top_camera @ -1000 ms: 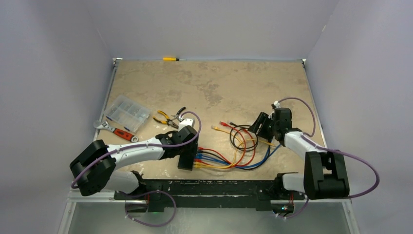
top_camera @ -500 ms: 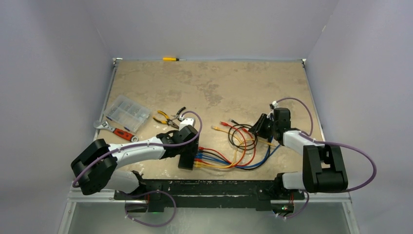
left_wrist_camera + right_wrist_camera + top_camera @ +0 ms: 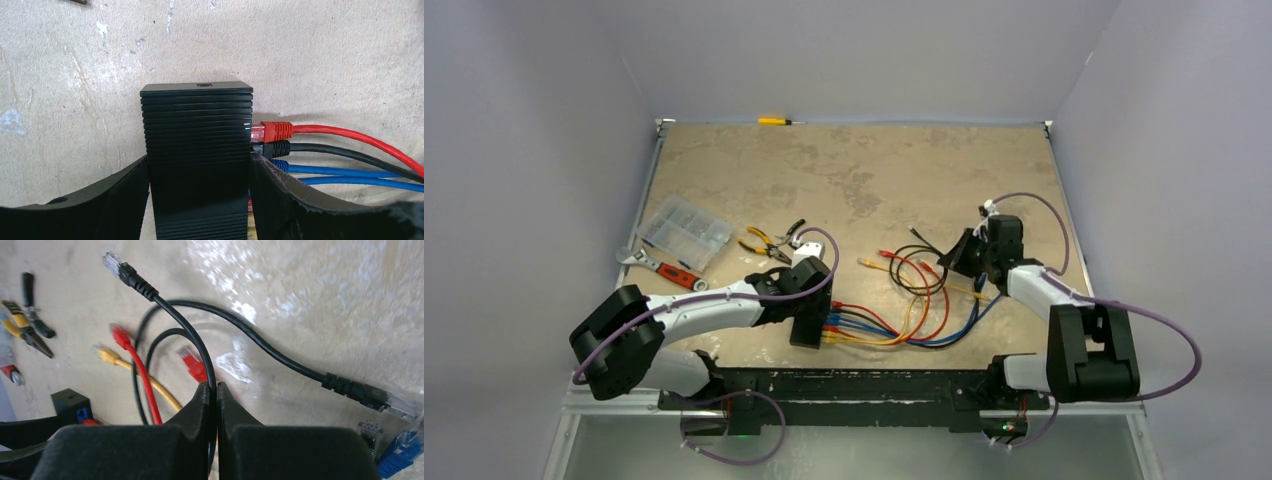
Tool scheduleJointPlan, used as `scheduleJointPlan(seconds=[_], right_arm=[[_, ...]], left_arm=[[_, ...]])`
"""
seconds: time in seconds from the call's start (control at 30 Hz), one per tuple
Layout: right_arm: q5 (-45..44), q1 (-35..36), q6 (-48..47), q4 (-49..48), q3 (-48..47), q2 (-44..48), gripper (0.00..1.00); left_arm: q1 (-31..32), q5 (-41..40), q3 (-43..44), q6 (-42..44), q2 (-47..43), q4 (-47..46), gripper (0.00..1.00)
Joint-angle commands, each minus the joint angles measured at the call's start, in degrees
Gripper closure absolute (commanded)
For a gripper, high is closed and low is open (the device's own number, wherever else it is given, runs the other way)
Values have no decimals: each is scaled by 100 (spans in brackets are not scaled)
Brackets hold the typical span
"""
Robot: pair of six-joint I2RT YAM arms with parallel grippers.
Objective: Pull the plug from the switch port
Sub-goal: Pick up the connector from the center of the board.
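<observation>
L end effector [image 3: 200, 175] clamping switch [image 3: 196, 115], frame centre; R end effector [image 3: 212, 390] pinched tight on black cable [image 3: 175, 315], lower centre.

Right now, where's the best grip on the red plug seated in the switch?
The ribbed red boot, just outside the switch. Come from the open far end of the row: the black plug crowds its other side. Probably pull straight along its red cable.

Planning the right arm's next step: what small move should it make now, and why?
Probably open the right fingers and drop the black cable: its plug is free, clear of the switch that the left fingers clamp.
</observation>
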State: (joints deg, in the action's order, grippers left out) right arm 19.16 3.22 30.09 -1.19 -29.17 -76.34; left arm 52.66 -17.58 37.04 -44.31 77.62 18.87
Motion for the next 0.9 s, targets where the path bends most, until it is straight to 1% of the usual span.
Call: scheduleJointPlan(seconds=[0.0, 0.27, 0.43, 0.67, 0.87], right_arm=[[-94, -31, -245, 223, -660, 574, 100], [-493, -27, -408, 862, -1473, 1272, 100], [-661, -25, -461, 906, -1879, 1492, 100], [-75, -24, -287, 769, -2326, 1544, 100], [361, -14, -208, 537, -2385, 1457, 100]], left_arm=[[-26, -15, -168, 25, 157, 143, 60], [-24, 9, -191, 24, 157, 106, 60], [-26, 43, -217, 14, 157, 70, 60], [-28, 62, -247, 16, 110, 46, 60], [-27, 111, -339, 47, -140, -20, 59]])
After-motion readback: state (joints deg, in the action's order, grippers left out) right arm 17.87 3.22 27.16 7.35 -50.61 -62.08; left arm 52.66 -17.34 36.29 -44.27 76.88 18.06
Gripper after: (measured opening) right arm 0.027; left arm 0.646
